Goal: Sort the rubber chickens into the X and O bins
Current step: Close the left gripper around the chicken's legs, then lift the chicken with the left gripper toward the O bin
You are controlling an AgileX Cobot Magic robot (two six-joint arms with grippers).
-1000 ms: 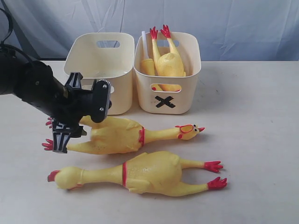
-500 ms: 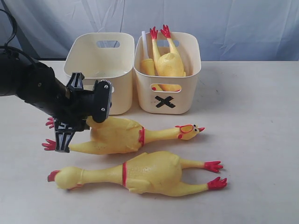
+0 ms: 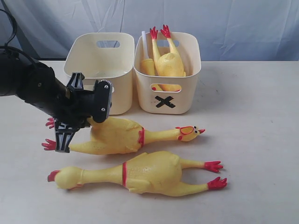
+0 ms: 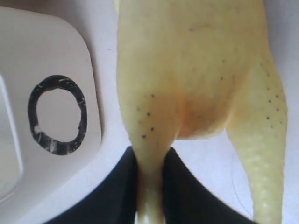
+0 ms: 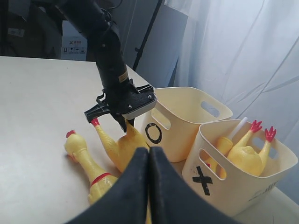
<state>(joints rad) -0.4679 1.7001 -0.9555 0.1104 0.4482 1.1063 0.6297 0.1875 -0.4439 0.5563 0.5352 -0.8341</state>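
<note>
Two long rubber chickens lie on the table. On the far chicken, head to the right, my left gripper is shut on the leg nearest the O bin. The wrist view shows that leg pinched in the left gripper, beside the bin's O mark. The near chicken lies free, with its head to the left. The X bin holds one shorter chicken, feet up, and a yellow thing with a white stick. My right gripper is shut on nothing, high above the table and outside the exterior view.
The two bins stand side by side at the back of the table, the O bin on the left. The black left arm reaches in from the left edge. Bare tabletop lies right of the bins and chickens.
The left gripper has closed on the far chicken's leg. The near chicken and the bins have not moved.
</note>
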